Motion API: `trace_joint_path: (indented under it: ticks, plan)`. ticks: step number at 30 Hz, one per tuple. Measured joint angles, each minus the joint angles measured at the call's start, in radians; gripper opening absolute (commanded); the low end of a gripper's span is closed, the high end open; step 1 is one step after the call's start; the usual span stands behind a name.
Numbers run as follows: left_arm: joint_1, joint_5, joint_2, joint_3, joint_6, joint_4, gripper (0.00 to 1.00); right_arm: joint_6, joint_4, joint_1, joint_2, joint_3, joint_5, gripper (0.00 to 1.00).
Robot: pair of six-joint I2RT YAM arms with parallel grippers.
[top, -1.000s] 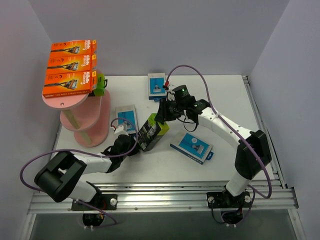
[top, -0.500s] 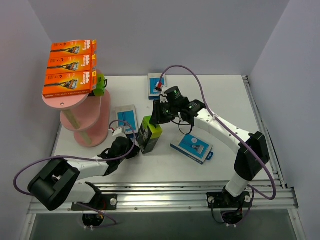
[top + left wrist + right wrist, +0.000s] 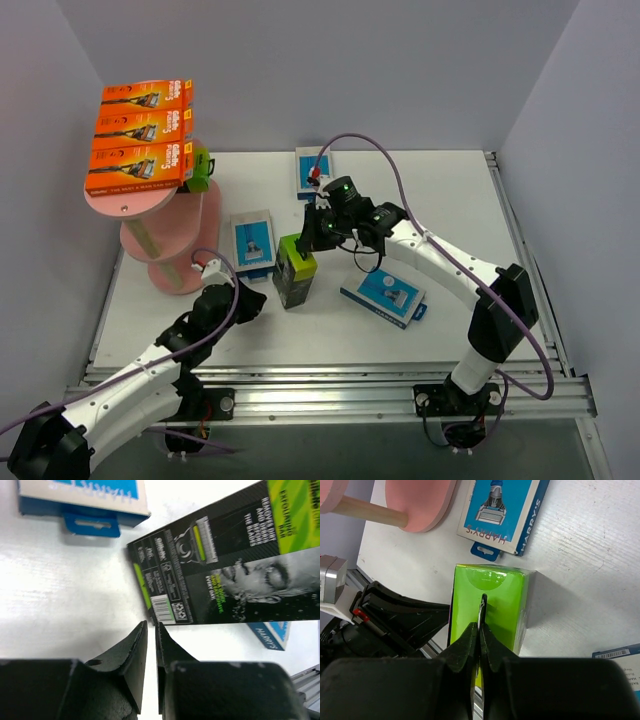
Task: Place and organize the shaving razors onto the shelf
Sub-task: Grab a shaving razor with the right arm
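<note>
A black and lime green razor pack [image 3: 294, 272] stands on end on the table. My right gripper [image 3: 311, 236] is shut on the thin hang tab at its green top [image 3: 490, 605], as the right wrist view [image 3: 480, 627] shows. My left gripper [image 3: 250, 298] is shut and empty, just left of the pack and apart from it; in the left wrist view [image 3: 151, 625] the pack's black face [image 3: 225, 575] lies ahead. Three orange packs [image 3: 140, 145] lie on the top board of the pink shelf [image 3: 125, 203]. Another black and lime pack [image 3: 198, 168] sits on a lower board.
Three blue-and-grey packs lie flat on the table: one [image 3: 252, 238] beside the shelf, one [image 3: 313, 172] at the back, one [image 3: 383, 293] under my right forearm. The shelf's base [image 3: 185, 265] stands close to the left of the held pack.
My left gripper has risen and moved slightly left, away from the black and lime pack. My right gripper has shifted the pack slightly left and stood it more upright.
</note>
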Motion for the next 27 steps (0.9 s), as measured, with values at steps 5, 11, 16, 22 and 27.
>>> trace_joint_path:
  ticks: [5,11,16,22,27]
  plan:
    - [0.000,-0.002,-0.016,-0.008,0.000,-0.081,0.20,0.005,-0.009,0.034,0.000,0.011,0.011,0.00]
    - [0.000,0.005,-0.077,-0.008,-0.004,-0.154,0.20,0.012,-0.074,0.066,0.000,0.047,0.042,0.00]
    - [0.000,0.018,-0.190,-0.008,-0.024,-0.205,0.20,0.031,-0.097,0.080,-0.006,0.079,0.061,0.00]
    - [0.000,0.047,-0.309,-0.046,-0.065,-0.234,0.20,0.038,-0.101,0.095,-0.032,0.091,0.085,0.00]
    - [0.000,0.063,-0.354,-0.072,-0.082,-0.289,0.20,0.039,-0.113,0.114,-0.035,0.084,0.098,0.00]
